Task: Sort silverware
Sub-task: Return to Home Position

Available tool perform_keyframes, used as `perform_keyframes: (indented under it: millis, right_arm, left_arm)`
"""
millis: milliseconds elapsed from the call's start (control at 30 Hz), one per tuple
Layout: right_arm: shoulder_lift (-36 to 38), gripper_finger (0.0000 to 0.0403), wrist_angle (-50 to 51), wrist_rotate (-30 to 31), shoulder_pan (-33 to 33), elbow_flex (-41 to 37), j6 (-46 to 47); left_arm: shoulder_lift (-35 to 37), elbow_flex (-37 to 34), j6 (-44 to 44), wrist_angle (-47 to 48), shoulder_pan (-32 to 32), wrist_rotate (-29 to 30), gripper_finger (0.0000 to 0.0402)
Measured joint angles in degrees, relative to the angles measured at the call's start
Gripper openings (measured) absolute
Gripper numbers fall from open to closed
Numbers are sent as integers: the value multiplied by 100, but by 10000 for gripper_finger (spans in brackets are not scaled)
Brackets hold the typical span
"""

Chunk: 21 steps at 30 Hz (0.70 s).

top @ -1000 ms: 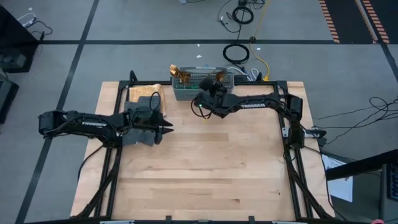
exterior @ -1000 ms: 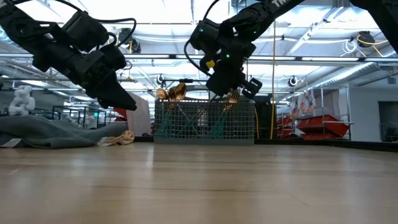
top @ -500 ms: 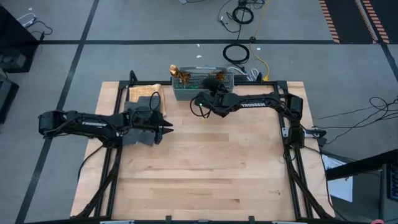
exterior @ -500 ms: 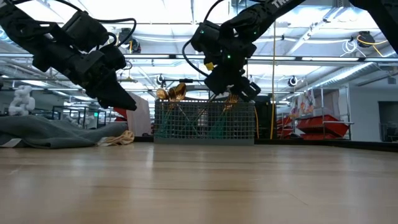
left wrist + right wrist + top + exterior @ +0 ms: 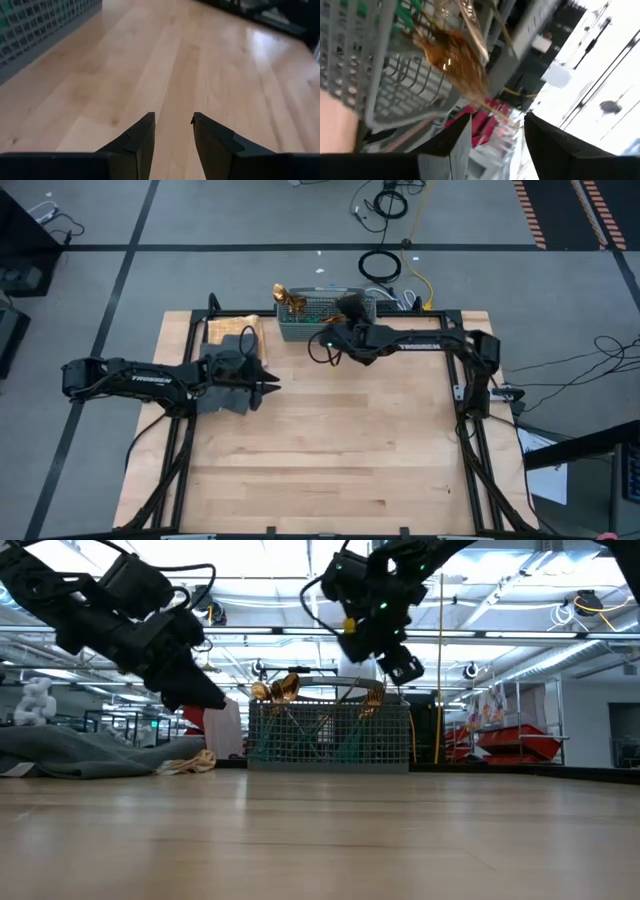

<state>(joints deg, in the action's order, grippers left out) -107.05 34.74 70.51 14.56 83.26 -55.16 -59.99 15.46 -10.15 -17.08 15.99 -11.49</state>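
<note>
The right gripper (image 5: 497, 120) hangs open and empty just above the grey wire-mesh basket (image 5: 330, 740) at the table's far edge. In the basket stands the gold-headed, teal-handled silverware (image 5: 280, 690), heads up. The left gripper (image 5: 172, 117), fingers parted and holding nothing, hovers over the pale wooden table (image 5: 330, 450), near a dark grey cloth (image 5: 80, 752).

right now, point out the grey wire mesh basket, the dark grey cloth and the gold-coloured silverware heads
grey wire mesh basket (image 5: 300, 745): low view, on its front wall
dark grey cloth (image 5: 80, 752): low view, on the middle of the heap
gold-coloured silverware heads (image 5: 283, 688): low view, on one head above the basket's rim
</note>
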Motion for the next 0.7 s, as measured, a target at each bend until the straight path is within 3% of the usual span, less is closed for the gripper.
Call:
perform_keyframes:
  millis: [167,367,533,700]
  right_arm:
    - [627,171,1713,-279,-98,0,1831]
    - [1862,171,3782,-1940,-279,0,4165]
    - [3140,171,4572,-3258,-392,-1,5304]
    - [4683,171,4245,-3949,-737,-545,5782]
  left_arm:
    - [21,0,-157,-662,0,-135,139]
    - [492,72,-279,-1969,2,-1325,139]
    - [1628,505,-1536,-1951,259,-2713,139]
    - [3157,629,-1946,-1921,670,-3877,139]
